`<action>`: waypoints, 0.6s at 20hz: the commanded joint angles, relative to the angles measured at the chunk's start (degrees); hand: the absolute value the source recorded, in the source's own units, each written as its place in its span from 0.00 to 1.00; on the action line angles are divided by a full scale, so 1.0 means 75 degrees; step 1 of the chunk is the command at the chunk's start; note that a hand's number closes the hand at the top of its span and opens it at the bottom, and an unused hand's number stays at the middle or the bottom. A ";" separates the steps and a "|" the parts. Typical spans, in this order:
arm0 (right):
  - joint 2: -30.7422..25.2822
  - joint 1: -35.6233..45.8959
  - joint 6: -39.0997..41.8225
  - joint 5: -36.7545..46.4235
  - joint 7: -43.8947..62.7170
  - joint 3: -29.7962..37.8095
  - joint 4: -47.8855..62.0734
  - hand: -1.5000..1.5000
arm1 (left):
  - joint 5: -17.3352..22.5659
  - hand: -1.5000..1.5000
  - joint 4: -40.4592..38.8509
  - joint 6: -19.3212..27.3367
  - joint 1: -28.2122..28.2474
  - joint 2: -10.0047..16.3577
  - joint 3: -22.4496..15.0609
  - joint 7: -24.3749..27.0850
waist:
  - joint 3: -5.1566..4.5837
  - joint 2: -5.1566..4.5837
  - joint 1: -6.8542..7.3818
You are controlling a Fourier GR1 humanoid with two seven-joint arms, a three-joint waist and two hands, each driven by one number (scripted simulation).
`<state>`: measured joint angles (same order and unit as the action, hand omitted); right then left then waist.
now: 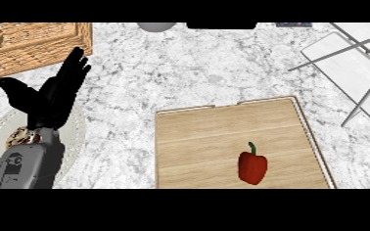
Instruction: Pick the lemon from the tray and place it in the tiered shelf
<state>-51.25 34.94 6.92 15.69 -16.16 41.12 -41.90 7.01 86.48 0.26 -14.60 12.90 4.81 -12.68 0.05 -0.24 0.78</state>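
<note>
A wicker basket (39,44) sits at ten o'clock; just below, at nine, the left hand (52,99) rests with straight, spread fingers, holding nothing. At five o'clock a red pepper (252,167) lies on the wooden tray (209,132). What looks like the tiered shelf (336,61) stands at two

A home kitchen is indicated. The desk (195,68) is topped with white, grey-veined marble, of the kind used for kitchen counters. A wooden tray (209,137) is laid at the near right, and fresh food is seen on it: a red bell pepper (252,168) with a green stem. A woven wicker basket (39,44) is placed at the far left, and a white tiered shelf (339,61) on a thin metal frame is set at the far right.
</note>
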 commanded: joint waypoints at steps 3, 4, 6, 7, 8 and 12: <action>-0.1287 0.0163 0.2180 -0.0645 0.0192 0.0219 0.1354 0.00 | -0.0024 0.50 0.0102 0.0111 -0.0106 0.0017 0.0043 -0.0360 | 0.0008 -0.0001 -0.0031; -0.1374 0.0154 0.2429 -0.0645 0.0231 0.0180 0.1614 0.00 | -0.0271 0.50 0.0234 0.0251 0.0165 -0.0252 -0.0251 -0.0117 | 0.0010 -0.0005 0.0000; -0.2037 0.0148 0.2784 -0.0749 0.0163 0.0427 0.2211 0.00 | -0.0024 0.50 -0.0475 -0.0141 -0.0174 0.0022 0.0088 0.0229 | 0.0011 -0.0050 -0.0023; -0.2335 -0.0216 0.3194 -0.0812 -0.0136 0.0553 0.2384 0.00 | -0.0184 0.50 0.0208 0.0307 -0.0068 -0.0252 -0.0146 -0.0274 | 0.0022 -0.0014 -0.0028; -0.2646 -0.0334 0.3343 -0.0800 -0.0198 0.0605 0.2520 0.00 | -0.0124 0.50 -0.0116 0.0073 0.0189 -0.0235 -0.0030 0.0405 | 0.0015 -0.0025 -0.0049; -0.3046 -0.1096 0.4061 -0.0993 -0.1327 0.0932 0.3170 0.00 | -0.0026 0.50 0.0109 0.0061 0.0131 -0.0162 0.0036 0.0093 | 0.0033 -0.0008 -0.0108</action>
<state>-69.76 31.17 31.52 9.65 -20.43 45.76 -22.97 6.51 86.40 0.69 -14.27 12.11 4.97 -12.27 0.18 -0.34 0.40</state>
